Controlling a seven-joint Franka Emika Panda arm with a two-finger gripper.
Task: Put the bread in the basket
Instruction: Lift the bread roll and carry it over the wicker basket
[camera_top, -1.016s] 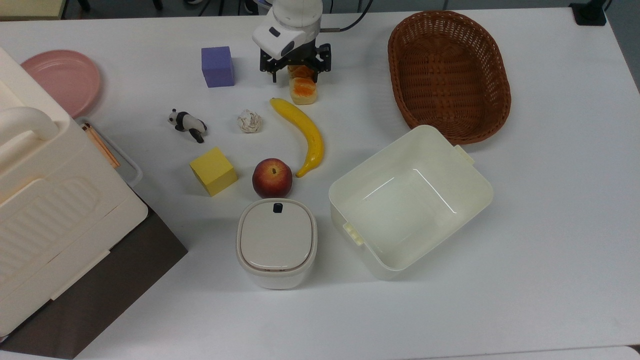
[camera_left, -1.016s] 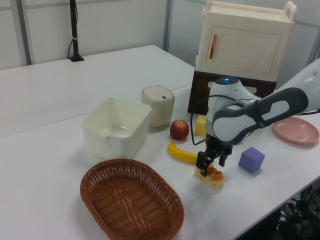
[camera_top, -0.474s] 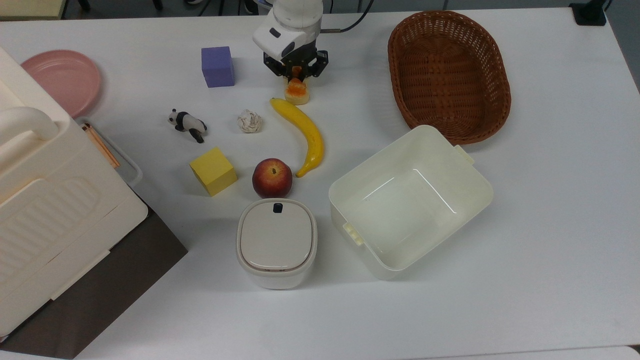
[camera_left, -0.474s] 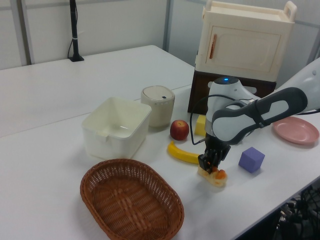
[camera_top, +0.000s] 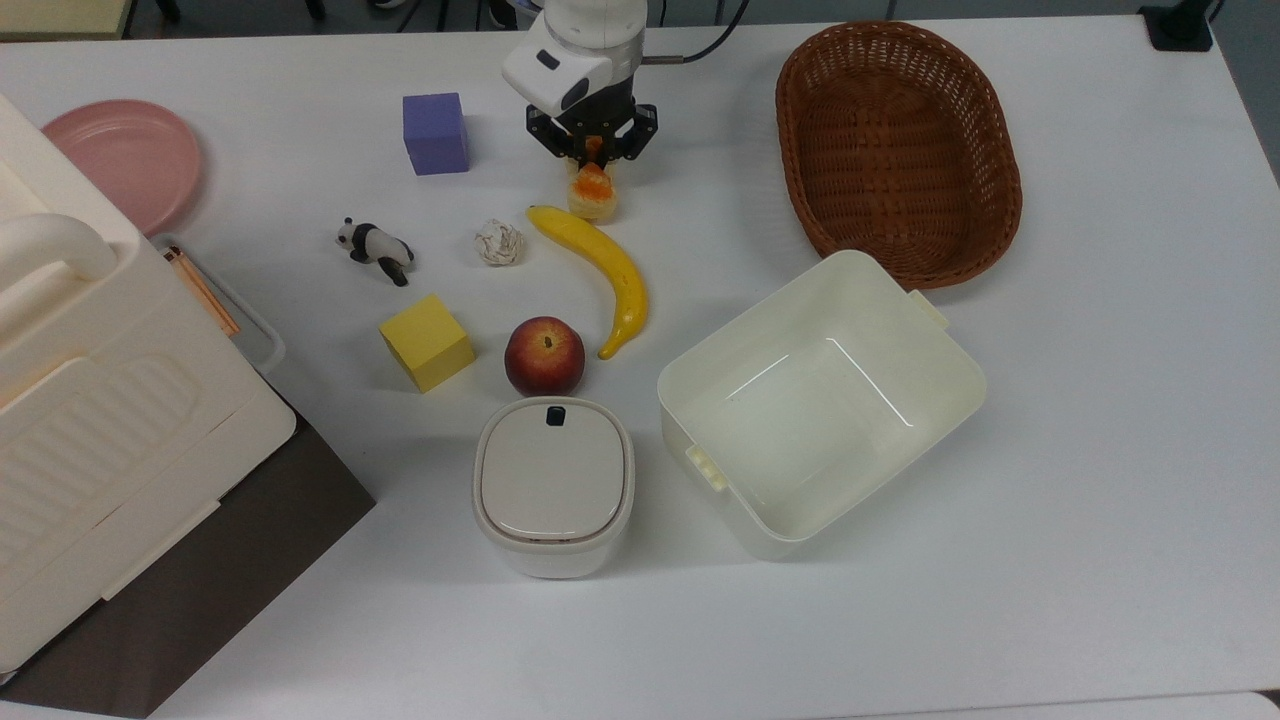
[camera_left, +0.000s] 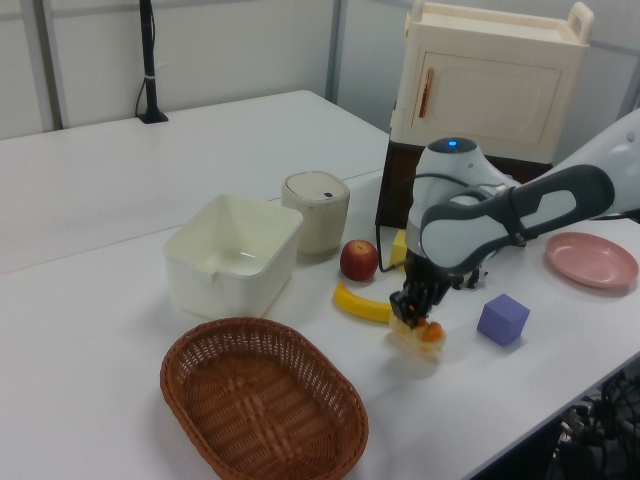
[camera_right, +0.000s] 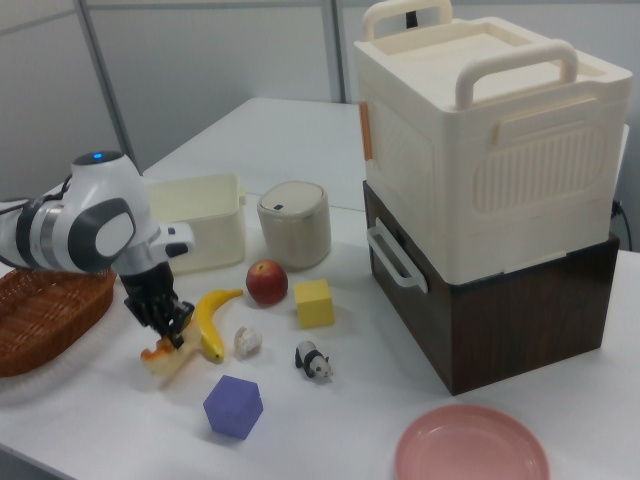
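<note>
The bread (camera_top: 592, 192), a small loaf with an orange-brown top and cream sides, hangs tilted from my gripper (camera_top: 593, 152), which is shut on its far end. In the left view the bread (camera_left: 422, 336) sits just off the table under the gripper (camera_left: 411, 312), with a faint shadow below it. The right view shows the gripper (camera_right: 170, 328) pinching the bread (camera_right: 166, 358) beside the banana's tip. The brown wicker basket (camera_top: 806, 205) lies with nothing in it at the top view's right of the gripper; it is also the basket (camera_left: 190, 352) and the basket (camera_right: 60, 318).
A banana (camera_top: 604, 268) lies close below the bread in the top view, an apple (camera_top: 544, 356) beyond it. A cream bin (camera_top: 940, 330) sits below the basket. A purple cube (camera_top: 435, 132), paper ball (camera_top: 498, 243), panda (camera_top: 375, 248), yellow cube (camera_top: 426, 342), lidded pot (camera_top: 553, 482) and pink plate (camera_top: 130, 160) stand around.
The gripper went from open around the bread to shut on it, then rose a little. The bread tipped up on end, and the banana's upper tip shifted slightly toward the top view's left.
</note>
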